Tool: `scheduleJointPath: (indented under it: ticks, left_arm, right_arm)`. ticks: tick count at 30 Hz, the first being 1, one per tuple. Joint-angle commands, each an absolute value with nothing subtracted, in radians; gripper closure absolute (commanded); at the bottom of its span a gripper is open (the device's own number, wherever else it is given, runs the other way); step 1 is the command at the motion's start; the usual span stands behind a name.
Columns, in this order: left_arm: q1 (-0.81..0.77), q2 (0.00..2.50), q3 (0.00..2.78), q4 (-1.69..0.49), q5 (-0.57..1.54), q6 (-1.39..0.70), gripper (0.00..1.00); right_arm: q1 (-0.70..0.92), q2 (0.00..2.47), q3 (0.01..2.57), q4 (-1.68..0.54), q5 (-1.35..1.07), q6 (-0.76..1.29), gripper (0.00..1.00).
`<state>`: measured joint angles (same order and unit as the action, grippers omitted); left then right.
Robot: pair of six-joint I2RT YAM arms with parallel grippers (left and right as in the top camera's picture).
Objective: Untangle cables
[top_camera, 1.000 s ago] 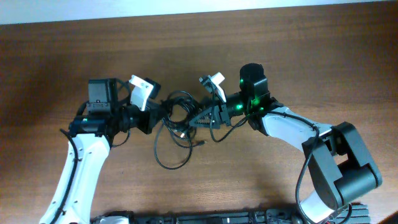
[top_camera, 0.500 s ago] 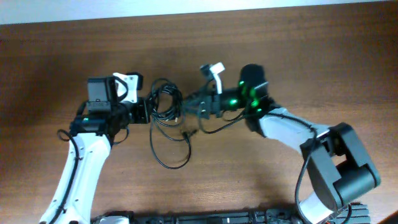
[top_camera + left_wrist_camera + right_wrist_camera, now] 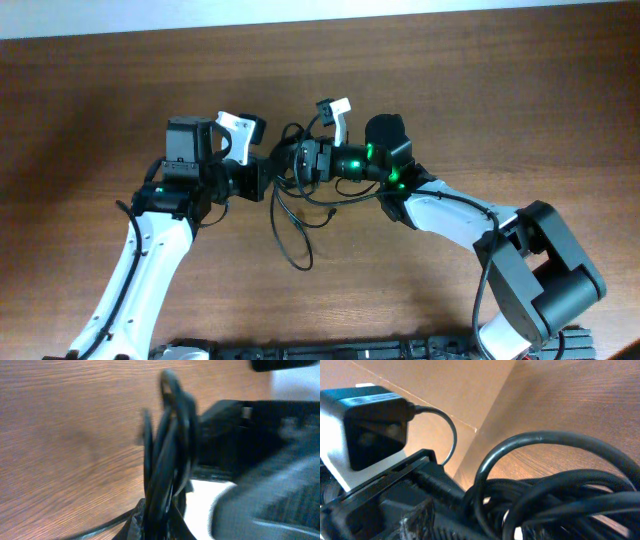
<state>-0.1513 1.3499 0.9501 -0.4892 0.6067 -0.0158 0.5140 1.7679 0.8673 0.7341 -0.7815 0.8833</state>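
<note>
Overhead: the cables [image 3: 292, 195] are one knotted clump near the middle of the counter [image 3: 480, 90], between the left gripper [image 3: 258, 182] and the right gripper [image 3: 303, 163], with loose loops trailing onto the wood. No cord lies apart from the rest, so I judge the untangling barely begun. Count: one clump and two grippers; the cords in the clump cannot be counted.

Left wrist: blurred. The cables [image 3: 167, 455] rise as a tight bundle from the left jaws, which are together and clamped on them.

Right wrist: cable loops [image 3: 555, 485] crowd the lens. The right jaws are apart.
</note>
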Motion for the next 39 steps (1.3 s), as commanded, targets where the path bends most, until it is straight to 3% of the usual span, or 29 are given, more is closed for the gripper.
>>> scheduleJointPath:
  ticks: [1, 3, 4, 9, 13, 24, 31, 37, 39]
  left_arm:
    - [-0.164, 1.346, 0.949, -0.492, 0.828, 0.073, 1.0]
    - [-0.163, 1.346, 0.949, -0.49, 0.797, 0.073, 1.0]
    - [-0.163, 1.346, 0.949, -0.491, 0.75, 0.073, 1.0]
    - [-0.121, 1.346, 0.949, -0.491, 0.624, 0.011, 1.0]
    - [-0.107, 1.346, 0.949, -0.491, 0.535, -0.044, 1.0]
    - [-0.107, 1.346, 0.949, -0.493, 0.399, -0.098, 1.0]
    - [-0.107, 1.346, 0.949, -0.47, -0.001, -0.509, 1.0]
    - [-0.107, 1.346, 0.949, -0.352, 0.03, -0.524, 1.0]
    - [-0.107, 1.346, 0.949, -0.352, 0.03, -0.523, 1.0]
  right_arm:
    - [0.516, 1.757, 0.87, 0.737, -0.721, 0.878, 0.62]
    - [0.516, 1.757, 0.87, 0.738, -0.726, 0.907, 0.92]
    - [0.514, 1.757, 0.87, 0.738, -0.733, 0.915, 0.96]
    - [0.375, 1.757, 0.87, 0.783, -1.053, 0.941, 0.96]
    - [0.231, 1.757, 0.87, 1.029, -1.266, 1.098, 0.96]
    - [0.003, 1.757, 0.87, 1.089, -1.346, 1.229, 0.96]
    - [-0.005, 1.757, 0.87, 1.089, -1.455, 1.228, 0.96]
    - [-0.005, 1.757, 0.87, 1.089, -1.467, 1.156, 0.95]
    - [-0.005, 1.757, 0.87, 1.089, -1.463, 1.146, 0.88]
